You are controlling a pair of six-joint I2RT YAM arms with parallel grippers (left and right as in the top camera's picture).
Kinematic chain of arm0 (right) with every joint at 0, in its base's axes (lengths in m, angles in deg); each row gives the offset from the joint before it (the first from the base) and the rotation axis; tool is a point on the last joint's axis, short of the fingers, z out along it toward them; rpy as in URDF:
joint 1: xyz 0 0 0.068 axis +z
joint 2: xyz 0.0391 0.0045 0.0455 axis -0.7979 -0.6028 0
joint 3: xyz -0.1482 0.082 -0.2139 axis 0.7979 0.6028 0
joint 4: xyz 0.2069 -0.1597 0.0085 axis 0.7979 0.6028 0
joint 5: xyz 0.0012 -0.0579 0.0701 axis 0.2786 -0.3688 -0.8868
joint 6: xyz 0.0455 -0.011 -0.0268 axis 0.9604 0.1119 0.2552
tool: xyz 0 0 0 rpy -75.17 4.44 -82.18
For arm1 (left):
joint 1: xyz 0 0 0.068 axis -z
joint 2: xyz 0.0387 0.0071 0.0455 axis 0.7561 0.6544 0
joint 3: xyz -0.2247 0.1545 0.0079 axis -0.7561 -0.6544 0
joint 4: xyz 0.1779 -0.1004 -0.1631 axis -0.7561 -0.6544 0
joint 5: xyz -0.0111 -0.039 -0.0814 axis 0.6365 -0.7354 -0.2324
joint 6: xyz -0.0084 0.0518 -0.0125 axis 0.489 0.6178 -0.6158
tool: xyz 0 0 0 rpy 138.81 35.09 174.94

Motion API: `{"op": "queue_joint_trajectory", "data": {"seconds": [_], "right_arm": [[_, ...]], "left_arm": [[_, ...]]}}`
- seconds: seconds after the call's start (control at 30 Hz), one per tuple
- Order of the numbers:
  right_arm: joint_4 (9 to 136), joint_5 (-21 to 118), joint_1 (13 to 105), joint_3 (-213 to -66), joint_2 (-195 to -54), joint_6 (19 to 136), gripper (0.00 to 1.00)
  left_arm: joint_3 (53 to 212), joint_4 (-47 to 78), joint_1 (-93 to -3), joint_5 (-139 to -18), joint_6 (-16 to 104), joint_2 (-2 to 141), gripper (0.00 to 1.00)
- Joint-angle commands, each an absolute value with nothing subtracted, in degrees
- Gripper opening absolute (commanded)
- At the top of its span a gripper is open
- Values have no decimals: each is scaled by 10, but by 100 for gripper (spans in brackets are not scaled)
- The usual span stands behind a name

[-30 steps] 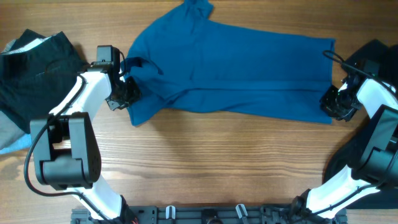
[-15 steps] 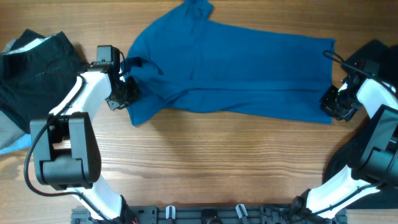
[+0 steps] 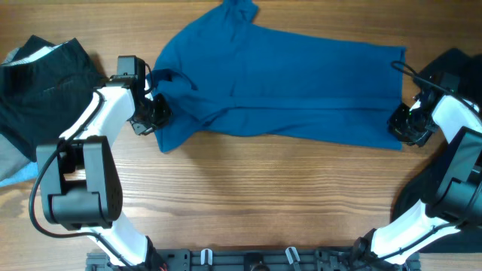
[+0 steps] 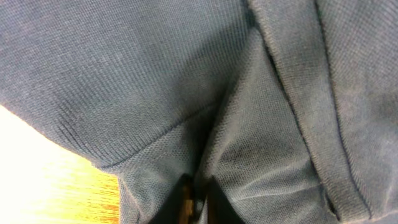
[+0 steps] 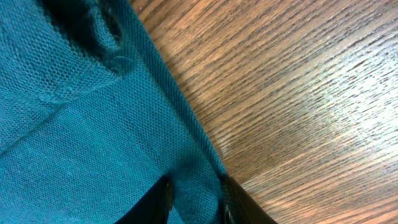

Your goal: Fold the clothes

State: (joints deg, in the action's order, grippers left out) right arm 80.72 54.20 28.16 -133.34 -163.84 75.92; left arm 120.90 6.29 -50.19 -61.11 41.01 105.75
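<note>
One royal-blue knit shirt [image 3: 286, 83] is lying spread on the wood-grain desk [image 3: 263, 196]; the left fingers [image 3: 156, 113] are pinching shut on a fold by its sleeve, the right fingers [image 5: 245, 208] are part open at its hem corner. Black clothes [image 3: 45, 75] are sitting crumpled at left.

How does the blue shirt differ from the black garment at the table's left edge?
The blue shirt lies spread out in the middle; the black garment sits bunched at the edge. The blue shirt is pinched by the left gripper, with the right gripper part open at the opposite end; the black garment is untouched. Both are fabric on the table.
</note>
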Motion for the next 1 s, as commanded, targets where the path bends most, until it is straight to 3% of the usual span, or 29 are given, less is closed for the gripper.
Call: {"op": "queue_joint_trajectory", "data": {"seconds": [0.0,0.63,0.67,0.73,0.77,0.8,0.97], "right_arm": [[808,567,283,-1326,-1672,763,30],[809,567,283,-1326,-1671,762,29],[809,567,283,-1326,-1671,763,30],[810,567,283,-1326,-1671,762,30],[812,567,283,-1326,-1671,763,30],[813,567,283,-1326,-1671,763,30],[822,585,283,-1326,-1671,764,30]], "left_arm": [[1222,73,-497,-618,413,1045,4],[1293,149,-554,-547,413,1034,5],[1293,149,-554,-547,413,1034,10],[1293,149,-554,-547,413,1034,37],[1293,149,-554,-547,413,1034,58],[1293,148,-554,-547,413,1034,64],[1293,117,-554,-546,413,1034,70]]}}
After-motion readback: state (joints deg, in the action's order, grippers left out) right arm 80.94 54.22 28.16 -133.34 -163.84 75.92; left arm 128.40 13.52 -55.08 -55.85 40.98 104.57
